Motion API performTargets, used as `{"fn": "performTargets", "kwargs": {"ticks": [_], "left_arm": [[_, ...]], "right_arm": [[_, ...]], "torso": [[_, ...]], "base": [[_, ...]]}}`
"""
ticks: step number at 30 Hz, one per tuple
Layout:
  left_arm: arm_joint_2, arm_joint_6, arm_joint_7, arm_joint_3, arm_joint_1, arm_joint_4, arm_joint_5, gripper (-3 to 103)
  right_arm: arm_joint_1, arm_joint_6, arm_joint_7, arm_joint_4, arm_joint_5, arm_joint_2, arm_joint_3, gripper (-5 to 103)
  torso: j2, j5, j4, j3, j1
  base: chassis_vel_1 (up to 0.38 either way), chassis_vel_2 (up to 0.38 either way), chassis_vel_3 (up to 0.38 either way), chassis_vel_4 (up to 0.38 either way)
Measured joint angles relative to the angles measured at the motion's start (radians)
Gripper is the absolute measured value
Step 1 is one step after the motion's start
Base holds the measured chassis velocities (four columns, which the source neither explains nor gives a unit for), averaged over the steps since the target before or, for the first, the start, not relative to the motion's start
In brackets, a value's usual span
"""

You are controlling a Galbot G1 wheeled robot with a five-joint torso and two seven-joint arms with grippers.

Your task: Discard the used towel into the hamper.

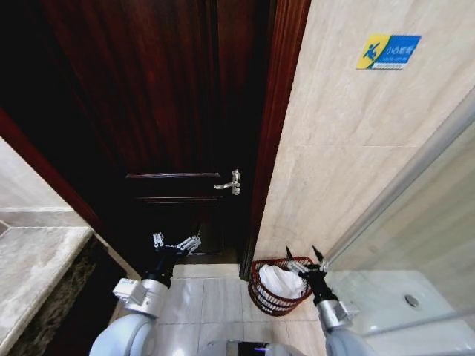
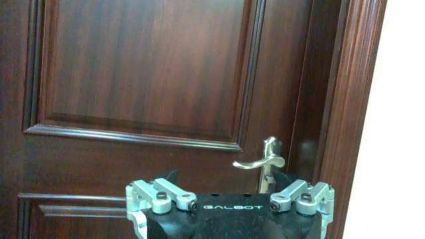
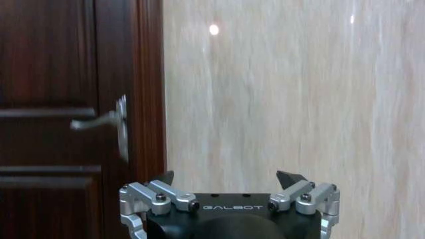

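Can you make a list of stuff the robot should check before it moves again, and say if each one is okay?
1. White towel lies inside the round dark red-brown wire hamper: ok.
2. Hamper stands upright on the tiled floor, beside the dark wooden door: ok.
3. Right gripper open and empty, above the hamper's rim: ok.
4. Left gripper open and empty, held up facing the door: ok.
5. Silver door handle is apart from the left gripper: ok.
6. Whether any towel hangs over the hamper's far side: cannot tell.
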Motion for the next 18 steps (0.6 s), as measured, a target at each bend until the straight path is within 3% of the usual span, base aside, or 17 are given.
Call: {"fn": "performTargets", "kwargs": {"ticks": [18], "left_arm": [[0.0, 0.0, 0.0, 0.0, 0.0, 0.0, 0.0, 97]], "right_arm": [[-0.13, 0.121, 0.005, 0.192, 0.032, 0.005, -0.012, 100]], "torso": [[0.0, 0.0, -0.0001, 0.0, 0.0]], "base": [[0.0, 0.0, 0.0, 0.0]]}}
